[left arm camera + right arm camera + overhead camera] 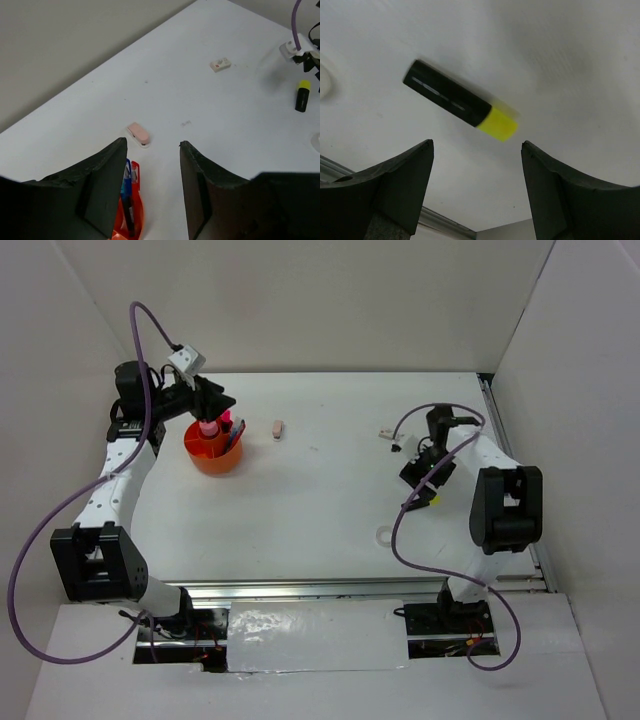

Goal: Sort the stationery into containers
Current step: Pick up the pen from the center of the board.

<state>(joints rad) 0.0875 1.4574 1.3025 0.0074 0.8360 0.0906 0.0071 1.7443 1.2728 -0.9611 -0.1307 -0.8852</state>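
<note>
Slightly blurred, the black yellow-capped highlighter (460, 102) lies below the right gripper (477, 146), spread empty. Left gripper (152, 143), likewise, half-hides the round orange plastic tub (139, 217).

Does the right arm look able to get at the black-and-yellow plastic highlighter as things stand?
Probably yes. The right gripper hangs open above the black-and-yellow highlighter, which lies alone on the white table; nothing stands between them.
</note>
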